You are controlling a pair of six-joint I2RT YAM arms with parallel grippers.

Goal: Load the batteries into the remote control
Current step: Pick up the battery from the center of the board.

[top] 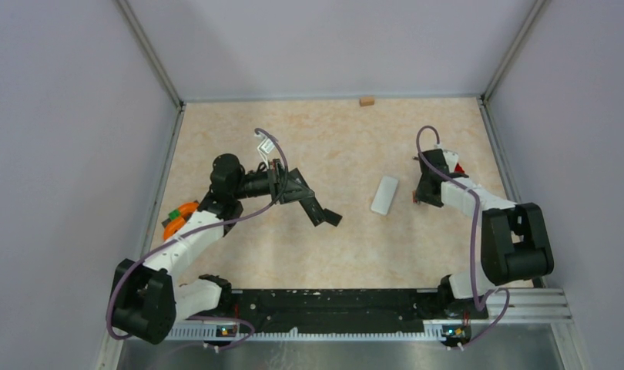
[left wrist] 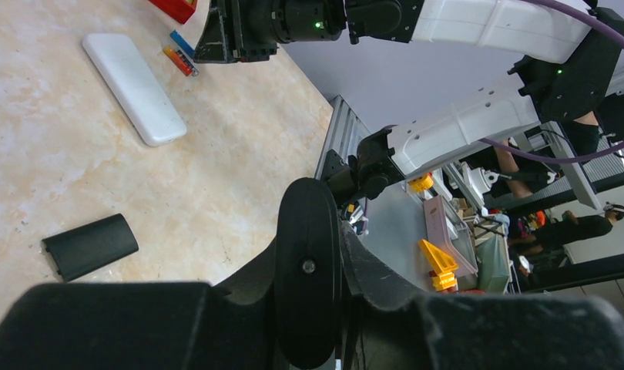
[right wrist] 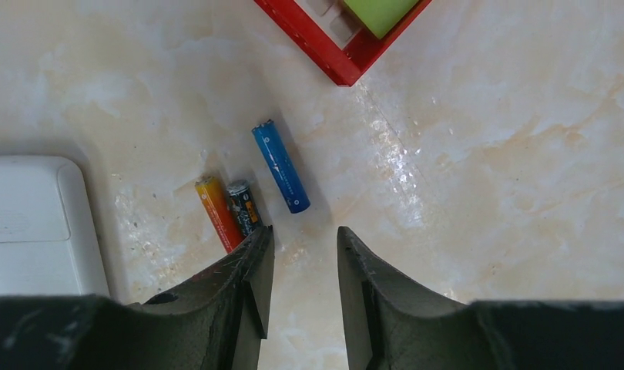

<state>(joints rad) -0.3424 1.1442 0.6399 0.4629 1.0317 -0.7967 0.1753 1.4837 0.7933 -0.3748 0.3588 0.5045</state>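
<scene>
On the pale marbled counter [top: 347, 146], our right gripper [right wrist: 301, 239] hung with its fingers narrowly parted and empty, just over the batteries [right wrist: 280, 166]. These lay loose beside the white remote [right wrist: 31, 227]. The left gripper [top: 313, 210] was closed, seemingly holding a dark object. We judged that no battery was loaded yet.

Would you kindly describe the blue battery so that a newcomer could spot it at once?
On the right half of the table, find the white remote. Between it and the red tray, just ahead of the right gripper, lies the blue battery. It is nearest the tray and lies apart, while its neighbours, the orange battery and the dark battery, touch side by side.
</scene>
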